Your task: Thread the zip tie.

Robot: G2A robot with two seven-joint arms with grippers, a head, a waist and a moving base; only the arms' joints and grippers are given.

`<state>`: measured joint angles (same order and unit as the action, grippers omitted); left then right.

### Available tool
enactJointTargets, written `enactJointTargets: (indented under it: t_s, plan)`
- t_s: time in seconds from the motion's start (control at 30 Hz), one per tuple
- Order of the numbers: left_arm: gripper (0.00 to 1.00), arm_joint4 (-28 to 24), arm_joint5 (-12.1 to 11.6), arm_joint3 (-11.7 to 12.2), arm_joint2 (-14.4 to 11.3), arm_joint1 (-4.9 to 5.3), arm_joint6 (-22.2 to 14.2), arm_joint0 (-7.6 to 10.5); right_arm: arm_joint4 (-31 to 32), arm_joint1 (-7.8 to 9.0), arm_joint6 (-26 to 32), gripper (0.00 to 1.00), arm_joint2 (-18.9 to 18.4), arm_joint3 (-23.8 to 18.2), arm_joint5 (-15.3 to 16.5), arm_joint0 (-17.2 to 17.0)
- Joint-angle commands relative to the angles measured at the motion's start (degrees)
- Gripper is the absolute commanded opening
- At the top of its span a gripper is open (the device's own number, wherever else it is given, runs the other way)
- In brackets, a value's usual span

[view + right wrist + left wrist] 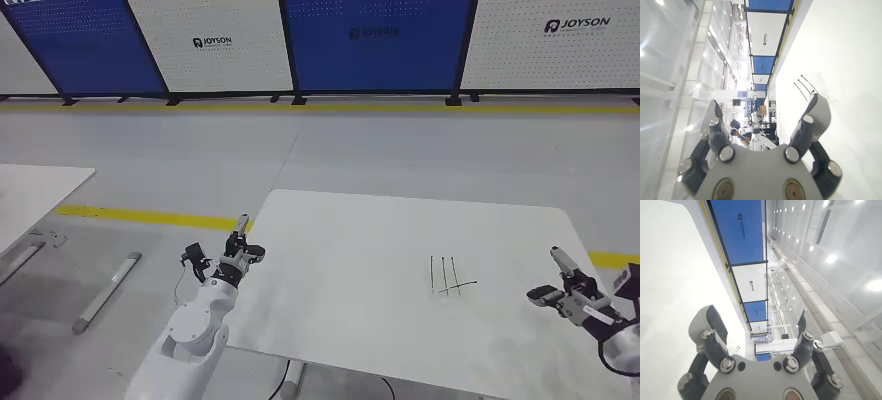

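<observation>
White table (350, 290): flat top with rounded corners, surface bare apart from the items noted below. Beyond the table's far edge stands a row of blue and white panels (380, 45), with a yellow floor line (150, 217) running between panels and table. Left gripper (248, 240) sits at the table's left edge, at about mid-depth, well apart from the work. In the left wrist view this gripper (761, 321) has its jaws spread wide, the dark ribbed pads (718, 323) facing one another with nothing between them and nothing in hold. Right gripper (548, 275) is at the table's right edge, also at about mid-depth. In its own wrist view the right gripper (764, 104) is likewise spread wide and holds nothing, and one finger stands against the table top as background. Zip ties (447, 275): thin black strips lying flat on the table, right of its centre and clear of every edge, touched by neither gripper. Three lie side by side, roughly parallel, running from the near side of the table toward the far side. What appears to be a fourth lies across their near ends, though the strips are too fine to confirm this. The right wrist view shows the ties (803, 87) with small square heads at one end. The left wrist view shows the ties (737, 348) only as faint lines far across the table.
</observation>
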<state>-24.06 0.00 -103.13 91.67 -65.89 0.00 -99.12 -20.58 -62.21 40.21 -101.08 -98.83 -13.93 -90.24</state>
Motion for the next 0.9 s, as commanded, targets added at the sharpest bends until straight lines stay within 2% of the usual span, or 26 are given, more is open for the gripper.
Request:
enactJointTargets:
  t_s: [0.0,0.1,0.17,0.23,0.3,0.37,0.47,0.6,0.7,0.87]
  plan:
    - [1.0,0.0,0.0,0.0,0.0,0.0,0.0,0.0,0.0,0.12,1.9,1.0,0.11,-0.34,0.02,0.44]
    - [1.0,0.0,0.0,0.0,0.0,0.0,0.0,0.0,2.24,1.67,14.84,1.0,-2.72,3.99,-0.98,6.58]
    - [1.0,0.0,0.0,0.0,0.0,0.0,0.0,0.0,2.96,2.46,21.81,1.0,-3.24,6.39,-1.32,9.77]
    - [1.0,0.0,0.0,0.0,0.0,0.0,0.0,0.0,2.83,3.42,32.15,1.0,-2.75,10.58,-2.99,14.39]
    - [1.0,0.0,0.0,0.0,0.0,0.0,0.0,0.0,6.96,4.26,35.53,1.0,-1.7,14.02,-2.3,18.96]
    - [1.0,0.0,0.0,0.0,0.0,0.0,0.0,0.0,9.04,4.71,39.43,1.0,0.57,16.64,-1.83,22.13]
    - [1.0,0.0,0.0,0.0,0.0,0.0,0.0,0.0,13.3,5.02,37.79,1.0,3.95,19.91,-0.02,26.5]
    - [1.0,0.0,0.0,0.0,0.0,0.0,0.0,0.0,21.53,4.72,30.48,1.0,10.5,22.59,3.45,29.18]
    - [1.0,0.0,0.0,0.0,0.0,0.0,0.0,0.0,25.67,4.35,30.21,1.0,15.99,26.47,6.25,31.42]
    - [1.0,0.0,0.0,0.0,0.0,0.0,0.0,0.0,26.4,4.29,29.82,1.0,16.76,27.3,6.74,31.98]
